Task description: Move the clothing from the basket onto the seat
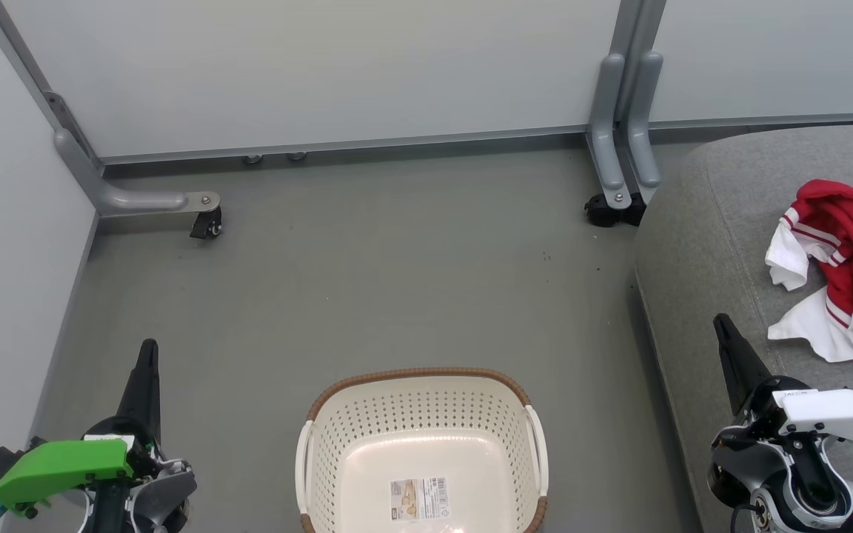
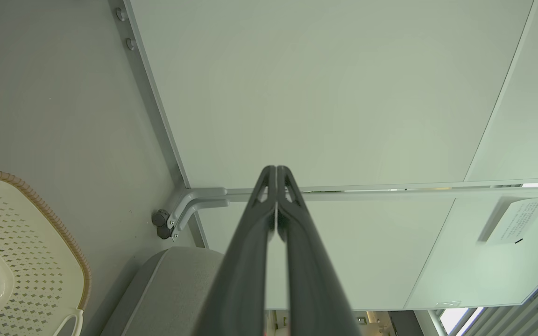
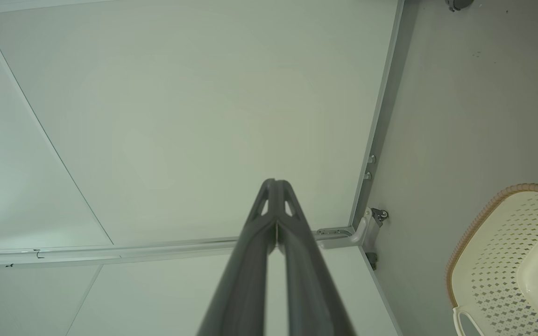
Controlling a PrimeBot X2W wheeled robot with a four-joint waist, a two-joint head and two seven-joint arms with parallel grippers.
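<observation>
Nearest in the head view, two pincers are seen at the bottom corners: the left pincer (image 1: 146, 359) over the floor (image 1: 367, 266) and the right pincer (image 1: 724, 329) over the seat (image 1: 700, 244). Each has its fingers pressed together, with nothing pinched. Between them the basket (image 1: 419, 373) is shown on the floor, its bottom bare but for a label sticker (image 1: 419, 497); its near end is cut off by the frame. The clothing (image 1: 852, 237) is found crumpled on the seat, well apart from the basket and near the right pincer's tip; whether both garments are there cannot be told. In the left wrist view the left pincer (image 2: 276, 175) is confirmed closed, with the basket's rim and a corner of the seat beside it. In the right wrist view the right pincer (image 3: 276, 186) is likewise closed and empty. The task is judged not yet done. The loose white hem could be snagged if the right arm is swung past it, and the fabric dragged off the seat.
</observation>
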